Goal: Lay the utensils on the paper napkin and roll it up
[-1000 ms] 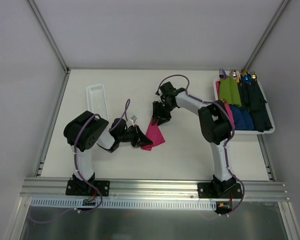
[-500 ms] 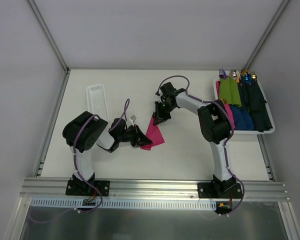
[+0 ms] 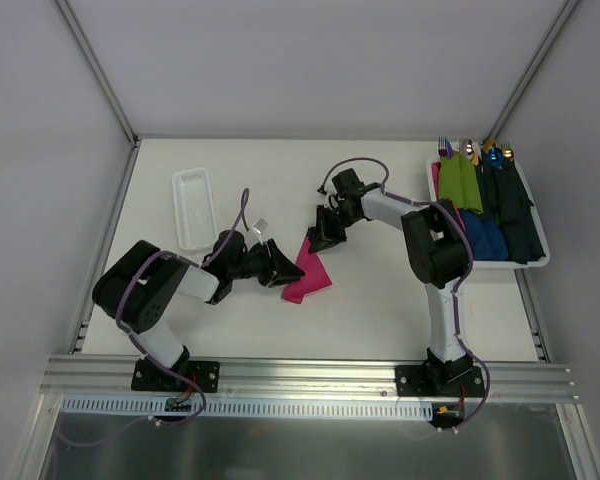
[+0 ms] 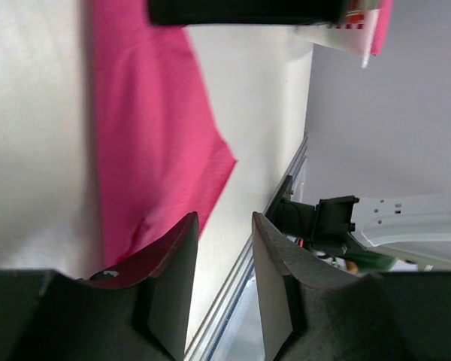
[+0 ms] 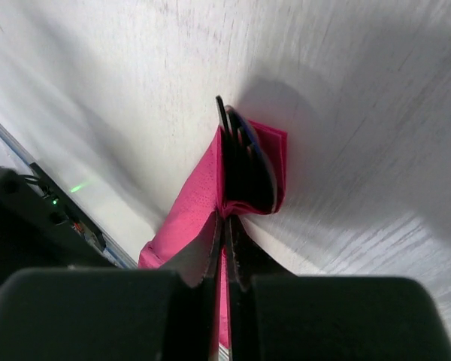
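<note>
The magenta-pink paper napkin [image 3: 310, 275] lies crumpled at the table's middle. My right gripper [image 3: 323, 238] is at its far corner, shut on a folded edge of the napkin [image 5: 195, 203]. The fold wraps the dark spoon and fork [image 5: 248, 162], of which only the dark ends show, side by side. My left gripper [image 3: 283, 272] is at the napkin's left edge, low over the table. In the left wrist view it [image 4: 224, 218] is open and empty, with one finger over the napkin's [image 4: 150, 128] edge.
A narrow white tray [image 3: 192, 205] lies at the far left. A white tray [image 3: 535, 262] at the right edge holds green [image 3: 460, 182], blue and navy rolled bundles with utensil tips. The aluminium rail runs along the near edge.
My left arm has swung its elbow down and to the left, and its gripper has risen a little and opened. My right gripper has closed on the fold.
</note>
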Motion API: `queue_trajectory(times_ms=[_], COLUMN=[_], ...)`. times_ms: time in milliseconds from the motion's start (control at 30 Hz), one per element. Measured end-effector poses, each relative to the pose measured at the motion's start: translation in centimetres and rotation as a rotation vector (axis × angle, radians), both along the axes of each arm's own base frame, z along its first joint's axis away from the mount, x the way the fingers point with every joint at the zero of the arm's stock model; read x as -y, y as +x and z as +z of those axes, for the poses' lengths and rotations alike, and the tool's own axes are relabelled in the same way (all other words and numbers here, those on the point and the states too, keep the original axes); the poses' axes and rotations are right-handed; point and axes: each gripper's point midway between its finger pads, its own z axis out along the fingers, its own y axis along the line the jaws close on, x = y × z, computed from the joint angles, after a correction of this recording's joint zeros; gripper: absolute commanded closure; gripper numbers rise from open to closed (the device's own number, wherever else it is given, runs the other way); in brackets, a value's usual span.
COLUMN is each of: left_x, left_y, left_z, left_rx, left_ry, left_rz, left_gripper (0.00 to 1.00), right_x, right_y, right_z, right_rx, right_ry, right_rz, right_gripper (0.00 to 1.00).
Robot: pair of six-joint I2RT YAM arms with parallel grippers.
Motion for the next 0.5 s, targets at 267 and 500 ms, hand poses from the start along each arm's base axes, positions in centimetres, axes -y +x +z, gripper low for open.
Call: queue_trajectory(times_ms=[267,500], left_x=[-2.0,-3.6], left_y=[3.1,4.8], left_z=[6.3,4.9], left_rx=[0.198,0.186], left_ry=[0.008,0.105], left_rz=[0.053,0.031], left_gripper=[0.58,0.54], right_x=[-0.1,-0.8], right_y=[-0.9,-1.1], right_z=[1.5,4.1], right_rx=[0.031,0.087], right_ry=[0.062,0.147], right_rz=[0.02,0.047], right_gripper=[1.0,1.0])
